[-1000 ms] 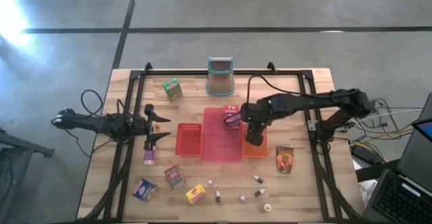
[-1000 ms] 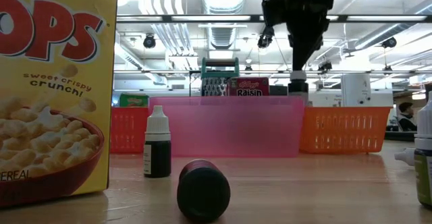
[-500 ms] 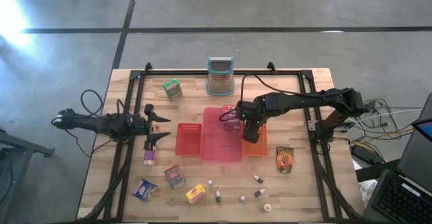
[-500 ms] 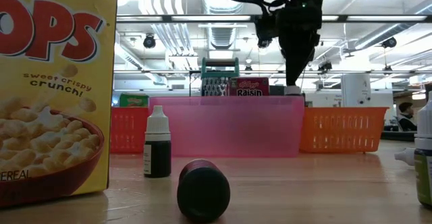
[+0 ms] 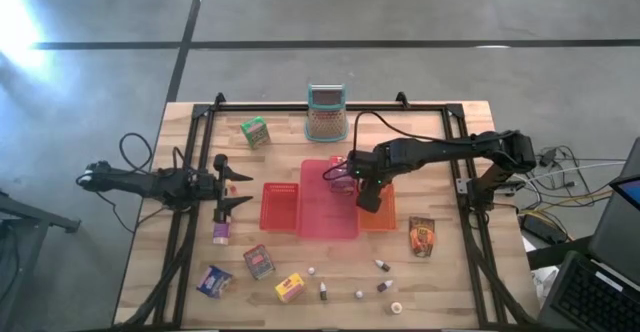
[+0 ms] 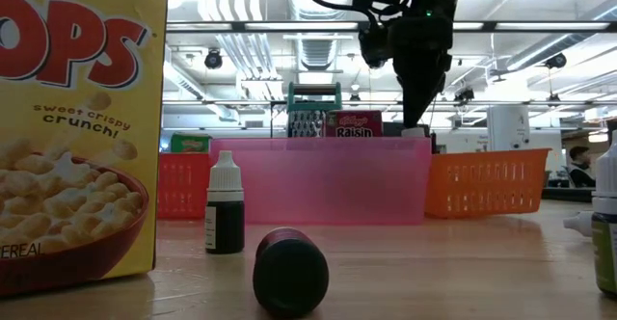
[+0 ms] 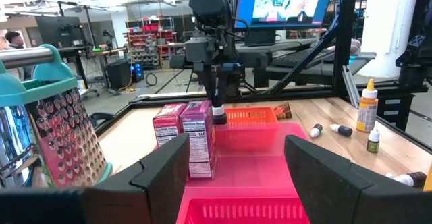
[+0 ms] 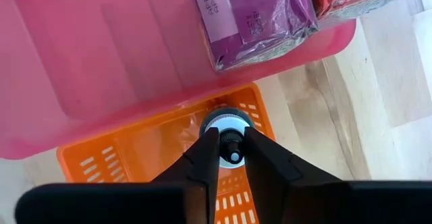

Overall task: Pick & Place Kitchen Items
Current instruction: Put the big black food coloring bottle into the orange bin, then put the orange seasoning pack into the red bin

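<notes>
My right gripper [image 5: 352,179] points down over the border between the pink tray [image 5: 325,222] and the orange tray [image 5: 380,220], shut on a small white-and-dark bottle [image 8: 229,131]. Two raisin boxes [image 7: 187,137] stand upright in the pink tray's far end, just beside the gripper. My left gripper [image 7: 236,177] waits open at the table's left side [image 5: 235,185], pointing level toward the trays. Other kitchen items lie on the table: a green box [image 5: 254,131], an orange packet [image 5: 421,235], boxes [image 5: 259,261] and tiny bottles [image 5: 380,265] near the front edge. My right gripper pinches the small bottle between its two fingers [image 8: 206,158] from above, pointing steeply down. The bottle's white end [image 7: 219,118] shows just below the fingertips. It hangs upright, level with the rims of the trays, above the orange tray's edge next to the pink tray.
A red tray [image 5: 280,207] lies left of the pink one. A teal-rimmed grater [image 5: 325,112] stands at the far edge. In the low view a cereal box [image 6: 77,127], a dark dropper bottle [image 6: 224,204] and a lying dark bottle [image 6: 289,270] stand close to the camera.
My right gripper has sunk a little and gone slightly toward the table's left with the small bottle, from over the orange tray toward the pink tray's edge beside the raisin boxes. The bottle stays upright in its fingers.
</notes>
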Robot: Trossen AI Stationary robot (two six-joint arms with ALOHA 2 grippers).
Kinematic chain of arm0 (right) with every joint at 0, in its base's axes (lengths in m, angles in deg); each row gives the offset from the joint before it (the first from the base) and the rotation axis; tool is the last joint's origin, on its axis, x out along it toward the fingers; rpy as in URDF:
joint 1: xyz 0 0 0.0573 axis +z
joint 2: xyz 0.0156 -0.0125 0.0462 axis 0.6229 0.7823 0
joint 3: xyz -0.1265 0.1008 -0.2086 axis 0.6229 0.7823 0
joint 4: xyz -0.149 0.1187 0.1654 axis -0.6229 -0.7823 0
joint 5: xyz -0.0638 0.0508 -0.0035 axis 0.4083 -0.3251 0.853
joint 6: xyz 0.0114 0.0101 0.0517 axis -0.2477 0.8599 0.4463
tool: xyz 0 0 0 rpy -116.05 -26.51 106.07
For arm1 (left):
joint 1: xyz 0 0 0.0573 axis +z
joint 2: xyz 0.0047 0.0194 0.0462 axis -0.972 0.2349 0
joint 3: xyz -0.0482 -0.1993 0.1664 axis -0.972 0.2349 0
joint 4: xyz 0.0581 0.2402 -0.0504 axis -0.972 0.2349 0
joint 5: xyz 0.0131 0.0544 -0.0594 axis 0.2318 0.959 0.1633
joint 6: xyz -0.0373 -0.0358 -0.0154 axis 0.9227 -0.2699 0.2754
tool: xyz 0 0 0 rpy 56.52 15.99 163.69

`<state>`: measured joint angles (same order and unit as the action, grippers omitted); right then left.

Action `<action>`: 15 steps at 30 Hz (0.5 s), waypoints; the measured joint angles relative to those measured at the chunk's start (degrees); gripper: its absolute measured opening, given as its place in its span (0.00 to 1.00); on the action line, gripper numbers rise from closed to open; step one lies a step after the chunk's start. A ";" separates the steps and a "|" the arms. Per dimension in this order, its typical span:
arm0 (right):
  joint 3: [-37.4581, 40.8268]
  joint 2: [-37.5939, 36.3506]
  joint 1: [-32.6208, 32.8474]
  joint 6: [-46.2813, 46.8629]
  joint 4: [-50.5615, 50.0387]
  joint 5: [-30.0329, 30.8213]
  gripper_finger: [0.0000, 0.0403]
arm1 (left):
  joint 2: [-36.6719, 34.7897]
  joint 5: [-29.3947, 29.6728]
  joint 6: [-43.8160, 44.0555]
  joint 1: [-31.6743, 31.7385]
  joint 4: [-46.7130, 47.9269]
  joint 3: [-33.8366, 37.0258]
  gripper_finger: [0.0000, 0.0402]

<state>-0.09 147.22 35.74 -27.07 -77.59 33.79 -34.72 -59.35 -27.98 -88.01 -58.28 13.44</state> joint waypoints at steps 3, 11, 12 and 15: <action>-0.17 0.00 0.02 0.00 -0.27 0.00 0.20 | 0.00 0.00 -0.02 0.00 0.00 0.00 0.62; -0.18 -0.34 0.02 0.01 -1.32 0.00 0.30 | 0.00 0.02 -0.01 0.00 0.00 0.00 0.62; -0.18 -0.52 0.02 0.01 -1.36 0.00 0.31 | 0.00 -0.01 -0.01 0.00 0.00 0.00 0.62; -0.18 -1.66 0.02 0.23 -1.37 0.00 0.34 | 0.00 0.00 -0.02 0.00 0.00 0.00 0.62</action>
<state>-0.28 145.56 35.76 -26.84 -78.96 33.79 -34.72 -59.35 -27.99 -88.01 -58.28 13.44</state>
